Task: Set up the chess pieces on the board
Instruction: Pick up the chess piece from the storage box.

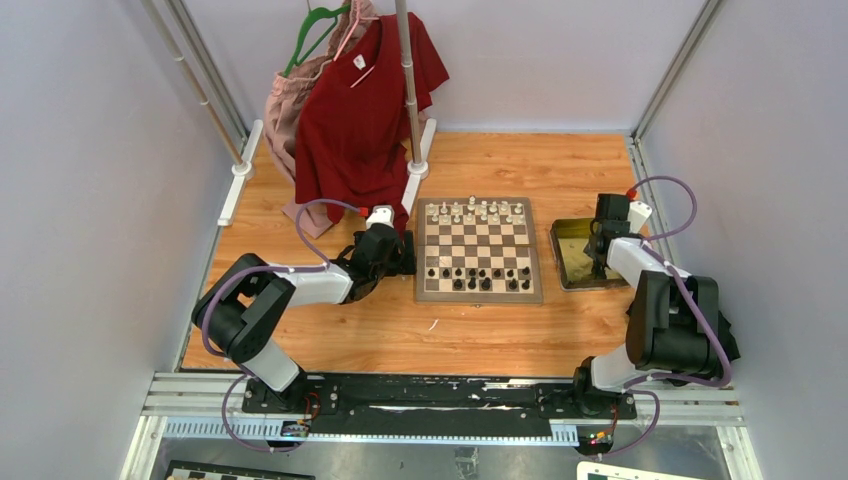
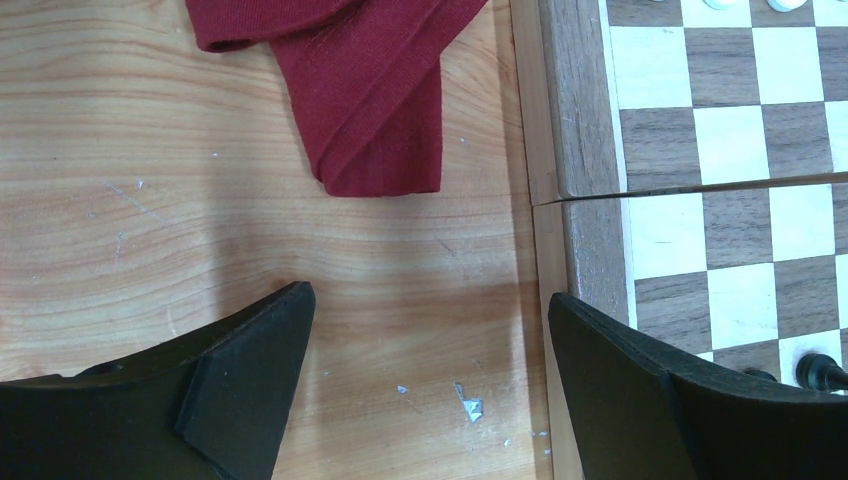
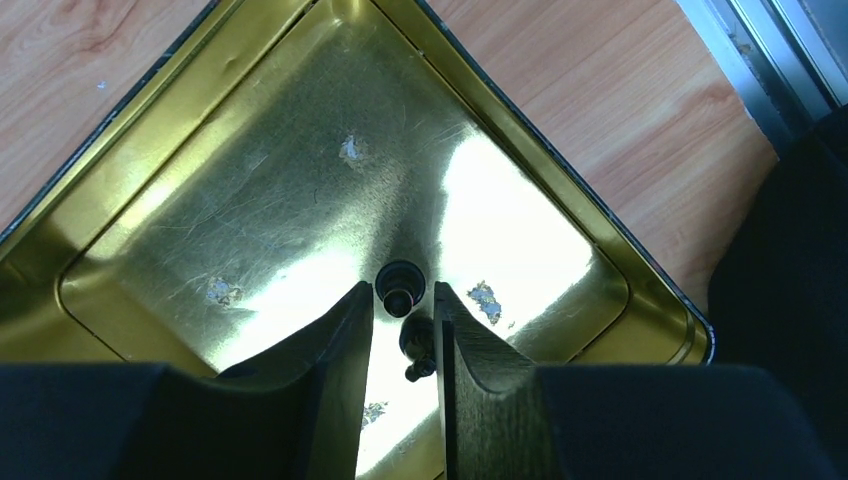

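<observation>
- At table centre you have the flat square chessboard with dark brown and cream squares [image 1: 478,252], lying on the light wooden table top [image 1: 350,330].
- White chess pieces [image 1: 478,212] stand along its far rows and glossy black chess pieces [image 1: 478,278] along its near rows. They are too small to count.
- To the right of the board, apart from it, lies the shiny yellow-gold rectangular metal tray [image 1: 570,255].
- Your right gripper [image 3: 402,292] hangs low over the tray floor. Its fingers stand narrowly apart, one on each side of a small black piece [image 3: 401,280] upright in the tray. You cannot tell whether the pads touch it.
- A second small dark shape [image 3: 415,340] sits between the same fingers. It may be a piece or a reflection; you cannot tell which.
- Your left gripper [image 2: 428,296] hovers over the table just beside the board's left border. Its fingers are spread wide, with only bare wood between them.
- The hem of a dark red shirt [image 2: 370,110] reaches the table just beyond that gripper, beside the board's border.
- The shirt hangs at a metal rack pole [image 1: 408,80], with a pink garment [image 1: 285,110] next to it.
</observation>
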`<state>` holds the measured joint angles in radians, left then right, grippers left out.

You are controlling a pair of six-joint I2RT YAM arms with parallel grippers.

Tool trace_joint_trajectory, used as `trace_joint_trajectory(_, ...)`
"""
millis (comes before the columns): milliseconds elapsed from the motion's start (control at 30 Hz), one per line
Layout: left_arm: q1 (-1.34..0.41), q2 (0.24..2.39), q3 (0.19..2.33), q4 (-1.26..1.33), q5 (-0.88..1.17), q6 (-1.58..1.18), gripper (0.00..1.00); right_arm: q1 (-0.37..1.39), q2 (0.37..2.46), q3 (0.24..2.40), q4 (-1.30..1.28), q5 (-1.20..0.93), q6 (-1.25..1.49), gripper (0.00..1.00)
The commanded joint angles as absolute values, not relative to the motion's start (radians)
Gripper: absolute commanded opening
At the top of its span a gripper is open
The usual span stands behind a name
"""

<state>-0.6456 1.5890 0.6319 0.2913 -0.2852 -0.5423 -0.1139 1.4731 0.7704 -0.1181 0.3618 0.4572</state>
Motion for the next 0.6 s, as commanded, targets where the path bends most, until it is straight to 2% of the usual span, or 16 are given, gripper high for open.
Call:
trace_joint_trajectory(0, -0.657, 1.614, 0.640, 0.290, -0.282, -0.551, 0.93, -0.136, 1.477, 0.787, -0.096, 0.356, 0.476, 0.31)
trace_joint_trajectory(333, -0.656, 1.614, 0.638, 0.290, -0.285, -0.551, 0.93, -0.141, 1.477, 0.787, -0.096, 0.357, 0.470, 0.01)
trace_joint_trajectory(567, -0.656, 1.609, 0.639, 0.290, -0.291, -0.549, 0.93, -0.132, 1.425, 0.822, -0.144, 0.311, 0.452, 0.00)
